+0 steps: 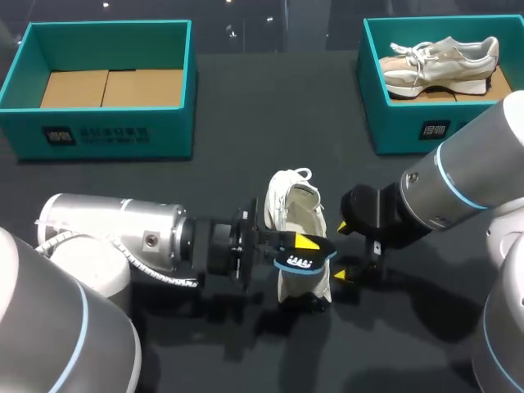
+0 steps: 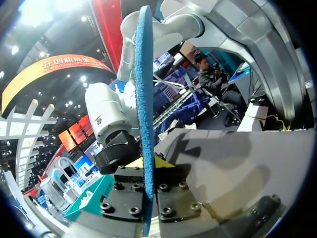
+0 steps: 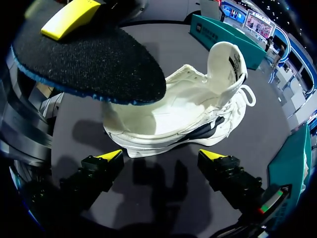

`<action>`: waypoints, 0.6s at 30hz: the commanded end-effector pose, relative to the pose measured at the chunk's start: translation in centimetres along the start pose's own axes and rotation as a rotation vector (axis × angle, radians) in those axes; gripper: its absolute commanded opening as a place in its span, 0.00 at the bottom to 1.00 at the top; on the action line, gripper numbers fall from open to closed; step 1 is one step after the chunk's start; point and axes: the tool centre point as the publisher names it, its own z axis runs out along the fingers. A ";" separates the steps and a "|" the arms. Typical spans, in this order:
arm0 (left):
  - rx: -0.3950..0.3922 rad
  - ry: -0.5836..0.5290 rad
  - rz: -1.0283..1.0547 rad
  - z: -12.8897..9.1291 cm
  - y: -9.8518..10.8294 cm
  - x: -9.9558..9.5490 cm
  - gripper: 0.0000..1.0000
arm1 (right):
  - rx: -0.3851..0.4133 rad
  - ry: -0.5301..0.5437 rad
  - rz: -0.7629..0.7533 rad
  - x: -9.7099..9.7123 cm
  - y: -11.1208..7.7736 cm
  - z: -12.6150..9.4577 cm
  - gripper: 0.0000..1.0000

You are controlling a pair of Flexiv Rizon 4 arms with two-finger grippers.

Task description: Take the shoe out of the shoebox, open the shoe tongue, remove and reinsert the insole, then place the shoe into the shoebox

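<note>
Held in the left pincer (image 1: 307, 250): an insole (image 3: 89, 64) of coarse, grainy black cloth on one face, fuzzy blue along the edge, matt throughout. Just ahead of the right pincer (image 3: 163, 158): a shoe (image 3: 198, 114) of white matt cloth with smoother leather-like panels and a soft pale lining inside. Beneath both pincers, a dark table (image 1: 246, 123) — matt, smooth. Fingertips (image 3: 111, 155) of bright yellow plastic on matt black blocks. Behind the left pincer, smooth silver arm housing (image 1: 115, 225) with a dull metallic sheen.
</note>
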 end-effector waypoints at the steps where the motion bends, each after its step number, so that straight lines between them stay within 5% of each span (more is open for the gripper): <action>1: -0.021 -0.034 0.000 0.3 -0.4 1.0 0.00 | 0.000 -0.003 -0.001 0.2 0.0 0.0 1.00; 18: -0.041 -0.050 -0.042 0.9 0.9 1.3 0.00 | 0.000 -0.003 -0.001 0.2 0.0 0.0 1.00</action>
